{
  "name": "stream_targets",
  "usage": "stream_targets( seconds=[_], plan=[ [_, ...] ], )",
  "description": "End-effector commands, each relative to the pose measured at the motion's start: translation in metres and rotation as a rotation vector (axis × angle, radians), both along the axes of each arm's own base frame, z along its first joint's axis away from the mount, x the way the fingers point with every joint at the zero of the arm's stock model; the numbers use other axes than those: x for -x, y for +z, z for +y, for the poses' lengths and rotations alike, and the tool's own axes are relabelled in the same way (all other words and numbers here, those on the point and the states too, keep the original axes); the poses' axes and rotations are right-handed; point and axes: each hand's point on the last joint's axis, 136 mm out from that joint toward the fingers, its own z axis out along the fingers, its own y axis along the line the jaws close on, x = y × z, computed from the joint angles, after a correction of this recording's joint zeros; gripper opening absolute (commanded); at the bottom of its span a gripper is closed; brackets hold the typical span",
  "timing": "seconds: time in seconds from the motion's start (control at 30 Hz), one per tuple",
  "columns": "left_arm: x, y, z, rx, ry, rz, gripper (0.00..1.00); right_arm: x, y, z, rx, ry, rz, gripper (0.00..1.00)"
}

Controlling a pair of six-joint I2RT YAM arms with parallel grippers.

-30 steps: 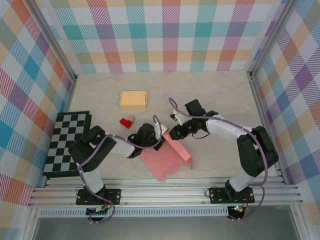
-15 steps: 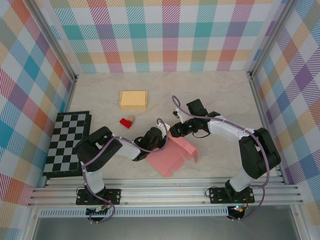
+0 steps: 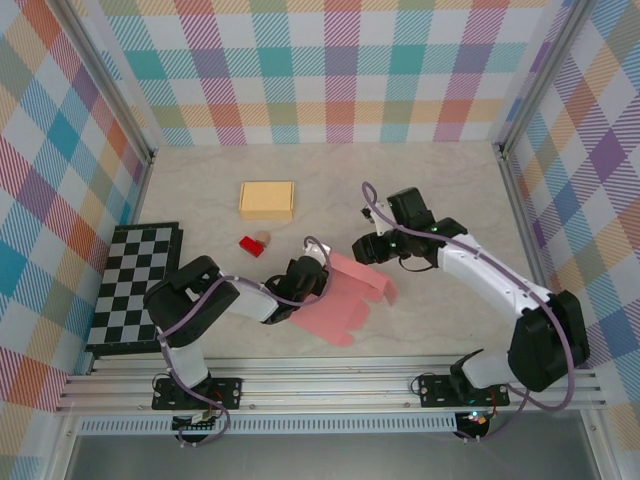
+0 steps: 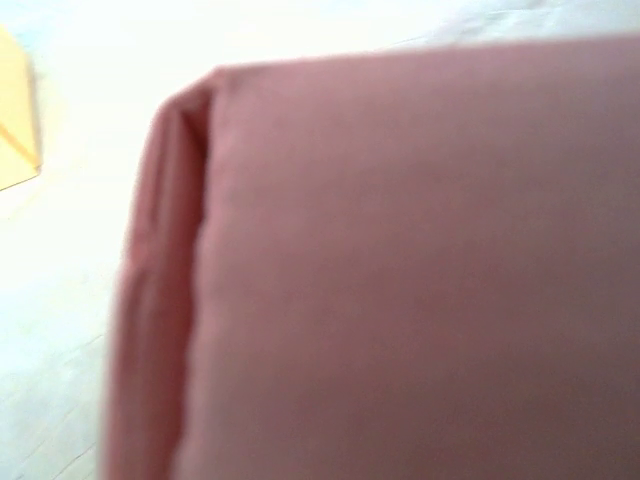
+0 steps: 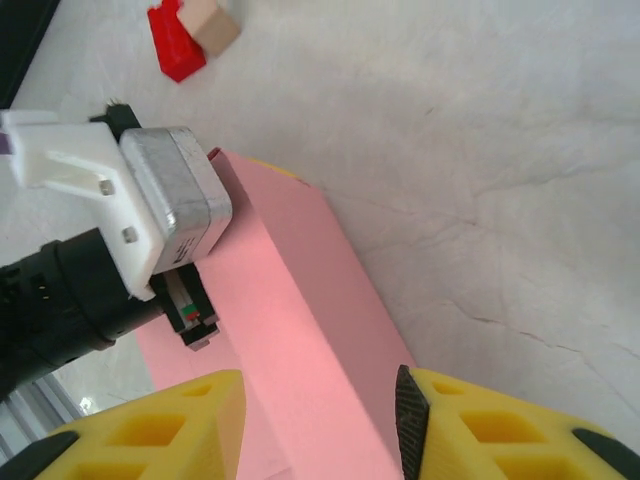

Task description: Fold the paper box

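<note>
The top camera sits high above and behind the arm bases, looking down over the whole surface (image 3: 450,190) from far off. The left wrist camera is so near the pink paper box (image 4: 400,280) that it blurs, a corner of the yellow box (image 4: 15,120) at its left edge. The right wrist camera looks down past its own yellow fingers (image 5: 480,425) from close by; all three share the pink paper box, and it shares the red block (image 5: 172,40) with the top view.
</note>
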Motion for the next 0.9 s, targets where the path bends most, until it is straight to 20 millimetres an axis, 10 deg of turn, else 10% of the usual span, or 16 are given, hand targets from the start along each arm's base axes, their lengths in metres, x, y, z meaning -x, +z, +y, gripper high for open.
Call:
stream_targets(
  seconds=[0.0, 0.87],
  plan=[
    [-0.008, 0.002, 0.036, -0.070, 0.207, 0.007, 0.00, 0.007, 0.007, -0.012, 0.007, -0.087, 0.055, 0.46],
    [-0.010, 0.007, 0.044, -0.047, 0.303, 0.060, 0.00, -0.029, -0.053, 0.023, -0.209, -0.275, 0.228, 0.46]
  ],
)
